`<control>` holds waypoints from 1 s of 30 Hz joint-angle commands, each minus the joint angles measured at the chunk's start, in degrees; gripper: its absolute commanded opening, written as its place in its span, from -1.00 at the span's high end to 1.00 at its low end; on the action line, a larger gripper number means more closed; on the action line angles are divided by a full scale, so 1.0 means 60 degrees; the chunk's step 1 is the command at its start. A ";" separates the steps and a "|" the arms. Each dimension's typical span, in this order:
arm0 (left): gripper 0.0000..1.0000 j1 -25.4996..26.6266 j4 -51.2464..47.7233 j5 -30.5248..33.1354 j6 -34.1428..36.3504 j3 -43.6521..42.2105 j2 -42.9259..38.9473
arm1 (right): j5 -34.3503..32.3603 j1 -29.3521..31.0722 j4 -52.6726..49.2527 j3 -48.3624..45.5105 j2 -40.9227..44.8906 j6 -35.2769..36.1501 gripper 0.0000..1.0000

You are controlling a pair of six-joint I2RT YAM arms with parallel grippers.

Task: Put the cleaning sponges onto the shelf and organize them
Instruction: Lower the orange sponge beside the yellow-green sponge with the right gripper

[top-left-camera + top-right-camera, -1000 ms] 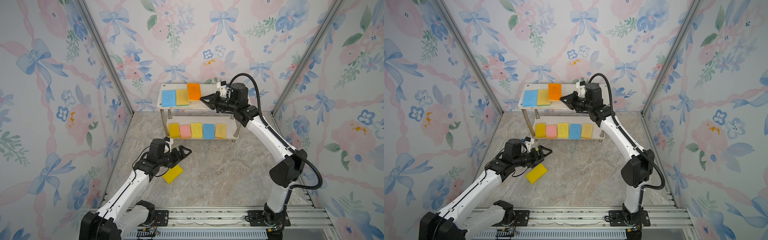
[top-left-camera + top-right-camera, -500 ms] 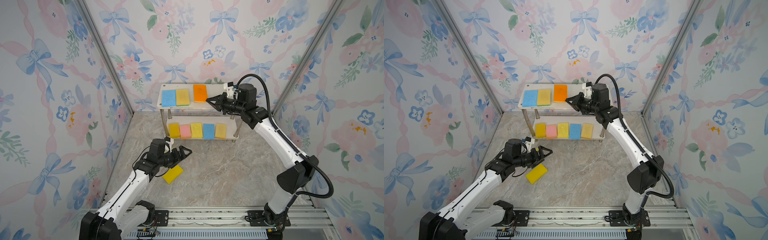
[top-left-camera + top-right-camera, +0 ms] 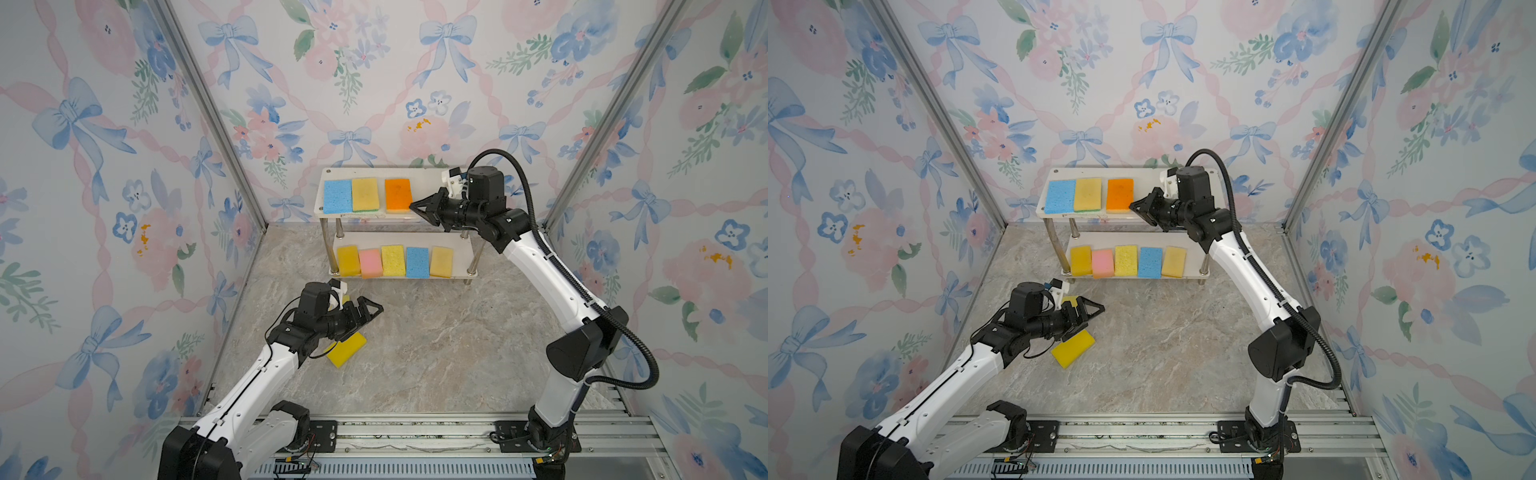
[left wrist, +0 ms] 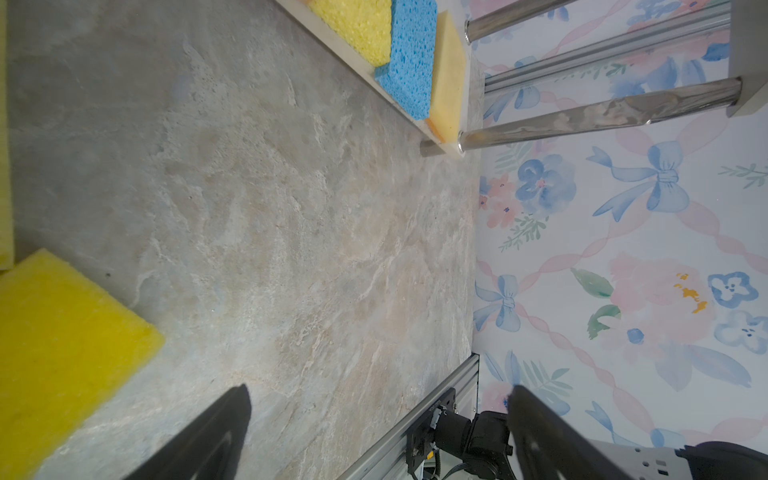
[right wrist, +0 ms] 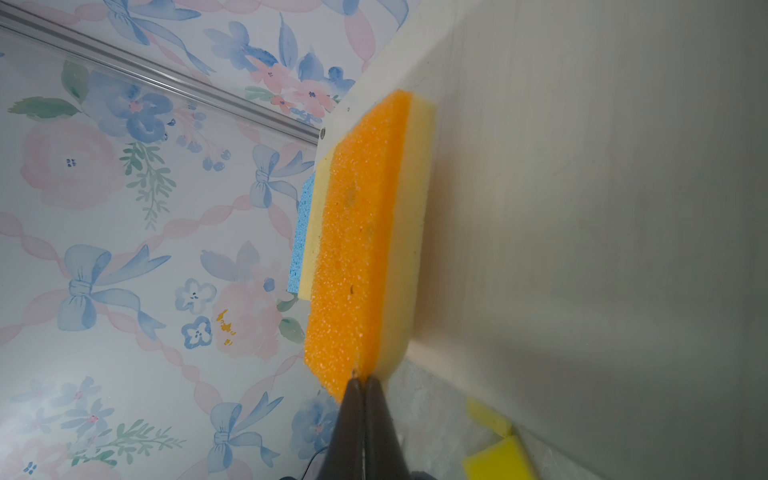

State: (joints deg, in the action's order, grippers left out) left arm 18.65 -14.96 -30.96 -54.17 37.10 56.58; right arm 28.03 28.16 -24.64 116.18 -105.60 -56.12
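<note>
The shelf (image 3: pixel 432 183) (image 3: pixel 1146 176) stands at the back wall. Its top board holds a blue, a tan and an orange sponge (image 3: pixel 398 194) (image 3: pixel 1119 194) (image 5: pixel 361 249). My right gripper (image 3: pixel 412 205) (image 3: pixel 1131 205) (image 5: pixel 360 377) is shut, its tips pinching the orange sponge's right front edge. The lower board carries several sponges (image 3: pixel 392 260) (image 3: pixel 1125 260) in a row. On the floor lies a yellow sponge (image 3: pixel 348 350) (image 3: pixel 1074 348) (image 4: pixel 62 353). My left gripper (image 3: pixel 368 309) (image 3: pixel 1090 309) (image 4: pixel 378 388) hovers open just above it. Another yellowish sponge (image 3: pixel 1069 299) shows partly behind that gripper.
The marble floor (image 3: pixel 436 340) runs between the shelf and the rail (image 3: pixel 415 432) at the front. Floral walls close in on three sides. The top board is bare to the right of the orange sponge, where my right wrist hangs over it.
The right arm has swung to the right with its shut tips at the orange sponge, which has slid a little right and forward on the top board. The left arm has stayed still.
</note>
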 commanded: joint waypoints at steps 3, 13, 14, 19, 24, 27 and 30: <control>-0.96 -0.0155 -0.0085 -0.0216 0.0050 -0.0198 -0.0295 | 0.0002 0.0224 -0.0363 0.0729 -0.0483 0.0150 0.97; -0.96 -0.0219 -0.0077 -0.0255 0.0093 -0.0091 -0.0232 | -0.0067 0.0275 -0.0049 0.0447 -0.0239 0.0195 0.23; -0.96 -0.0220 -0.0084 -0.0248 0.0108 -0.0090 -0.0227 | -0.0098 0.0256 -0.0063 0.0414 -0.0188 0.0237 0.17; -0.96 -0.0223 -0.0084 -0.0258 0.0108 -0.0017 -0.0173 | -0.0274 0.0170 -0.0155 0.0166 0.0126 0.0327 -0.04; -0.96 -0.0221 -0.0075 -0.0260 0.0121 0.0046 -0.0176 | -0.0437 0.0253 -0.0301 -0.0145 0.0571 0.0543 -0.08; -0.96 -0.0217 -0.0084 -0.0237 0.0108 0.0007 -0.0215 | -0.0705 0.0452 -0.0533 -0.0657 0.1075 0.0766 -0.07; -0.96 -0.0226 -0.0085 -0.0217 0.0093 -0.0053 -0.0247 | -0.0876 0.0728 -0.0415 -0.1330 0.1527 0.0786 0.03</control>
State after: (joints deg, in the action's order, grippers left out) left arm 17.58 -14.96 -31.57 -54.17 36.47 55.33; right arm 24.40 30.65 -26.41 110.48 -99.53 -52.97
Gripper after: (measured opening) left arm 0.979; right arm 0.491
